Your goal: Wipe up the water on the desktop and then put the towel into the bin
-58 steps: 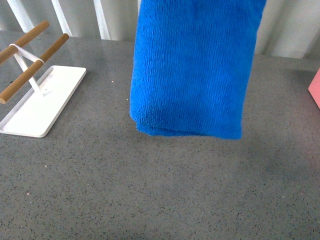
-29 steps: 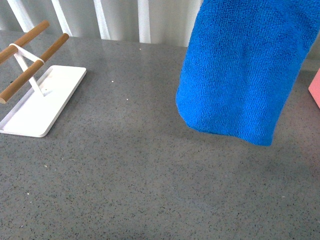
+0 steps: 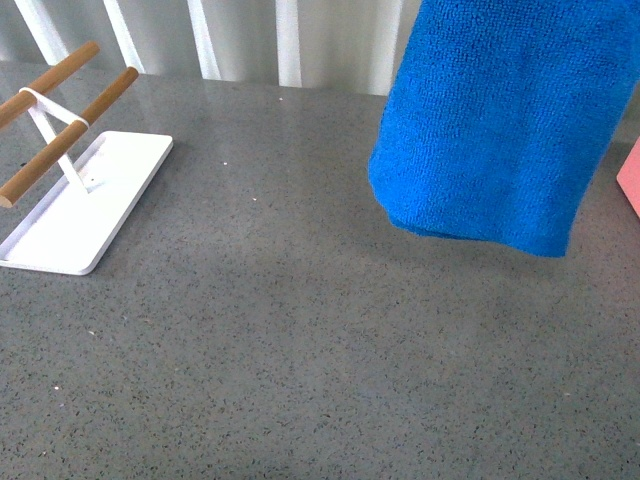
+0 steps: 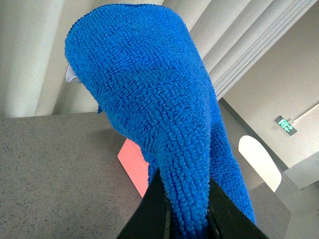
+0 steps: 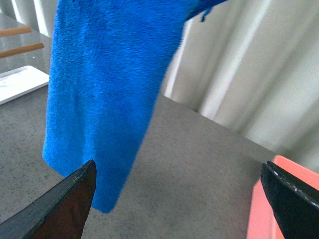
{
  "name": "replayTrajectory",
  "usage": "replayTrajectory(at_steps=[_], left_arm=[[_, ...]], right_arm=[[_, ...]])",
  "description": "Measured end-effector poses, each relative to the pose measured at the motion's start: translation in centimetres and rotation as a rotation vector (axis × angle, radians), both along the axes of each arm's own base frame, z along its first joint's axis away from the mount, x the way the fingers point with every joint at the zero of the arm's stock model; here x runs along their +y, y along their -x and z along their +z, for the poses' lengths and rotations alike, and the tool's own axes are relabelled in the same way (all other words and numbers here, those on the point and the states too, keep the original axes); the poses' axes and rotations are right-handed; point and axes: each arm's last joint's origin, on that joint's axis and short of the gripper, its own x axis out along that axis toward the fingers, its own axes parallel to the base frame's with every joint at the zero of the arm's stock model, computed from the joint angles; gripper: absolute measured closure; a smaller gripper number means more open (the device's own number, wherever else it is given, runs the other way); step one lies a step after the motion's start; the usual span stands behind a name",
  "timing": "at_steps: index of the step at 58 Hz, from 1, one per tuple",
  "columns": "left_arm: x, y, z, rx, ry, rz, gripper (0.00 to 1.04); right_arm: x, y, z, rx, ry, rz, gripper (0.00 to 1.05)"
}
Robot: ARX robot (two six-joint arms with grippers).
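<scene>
The bright blue towel [image 3: 495,120] hangs in the air above the right side of the speckled grey desktop [image 3: 300,340], its lower edge clear of the surface. My left gripper [image 4: 185,219] is shut on a bunched fold of the towel [image 4: 149,114], and a small white tag [image 4: 71,75] shows at one corner. The salmon-pink bin [image 3: 630,178] peeks in at the right edge, close beside the hanging cloth; its pink side [image 4: 133,164] shows behind the towel. My right gripper [image 5: 179,199] is open and empty over the desktop, between the towel [image 5: 109,84] and the bin [image 5: 269,209].
A flat white tray [image 3: 85,200] carrying two wooden rods [image 3: 65,130] stands at the left of the desktop. Pale vertical slats [image 3: 250,40] run along the far edge.
The towel has swung from the middle of the front view to the right, toward the bin, and its lower edge has risen a little.
</scene>
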Motion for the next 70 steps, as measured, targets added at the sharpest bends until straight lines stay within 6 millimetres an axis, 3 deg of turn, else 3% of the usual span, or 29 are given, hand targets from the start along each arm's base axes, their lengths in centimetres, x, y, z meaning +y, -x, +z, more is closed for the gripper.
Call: replayTrajectory(at_steps=[6,15,31,43,61,65,70], left_arm=[[-0.2,0.1,0.2,0.014,-0.003,0.001,0.99],[-0.4,0.1,0.4,0.026,-0.012,0.000,0.99],[-0.5,0.3,0.7,0.030,-0.013,-0.009,0.99],[-0.5,0.4,1.0,0.034,-0.002,-0.015,0.99],[-0.3,0.6,1.3,0.037,0.009,-0.019,0.99],[-0.2,0.7,1.3,0.038,0.009,-0.018,0.99],[-0.1,0.8,1.2,0.040,0.007,-0.018,0.99]], right_arm=[[2.2,-1.7,-1.6,-0.010,0.001,0.161,0.07],[4.0,-3.1,-3.4,0.002,0.007,0.295,0.07],[4.0,-7.9,-4.4,-0.022,0.030,0.276,0.08],[3.5,-9.8,-3.9,-0.050,0.032,0.242,0.44],[3.4,-10.3,-3.5,-0.076,0.021,0.232,0.92],[3.4,-10.3,-3.4,-0.077,0.019,0.230,1.01],[3.4,-10.3,-3.4,-0.078,0.015,0.229,1.01]])
